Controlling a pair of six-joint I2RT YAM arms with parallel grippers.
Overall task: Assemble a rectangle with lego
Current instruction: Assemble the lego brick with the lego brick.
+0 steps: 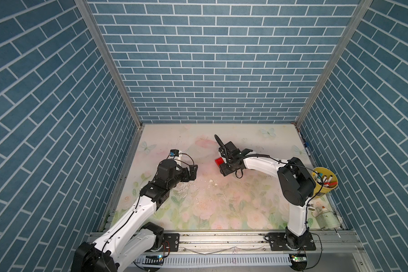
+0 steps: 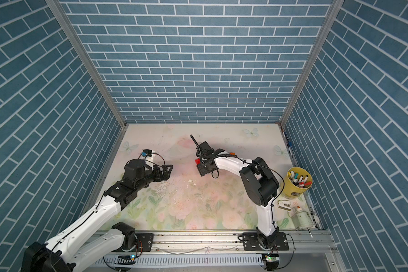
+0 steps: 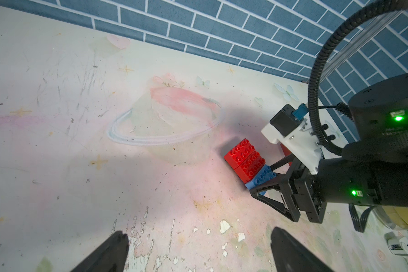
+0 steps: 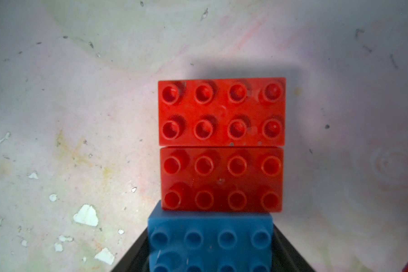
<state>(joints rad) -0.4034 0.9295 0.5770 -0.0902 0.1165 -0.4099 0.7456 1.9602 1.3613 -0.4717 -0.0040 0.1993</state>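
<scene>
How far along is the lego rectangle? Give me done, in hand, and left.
Done: one red brick lies flush against a second red brick on the table. In hand: the right gripper has its fingers on a blue brick, butted against the second red brick but seemingly slightly out of line. Left: square up and release the blue brick, then add further bricks; the left gripper is open and empty.

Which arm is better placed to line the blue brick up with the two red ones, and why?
Right. The right gripper holds the blue brick, close beside the nearer red brick but offset sideways. The left gripper hangs open and empty, away from the bricks.
</scene>
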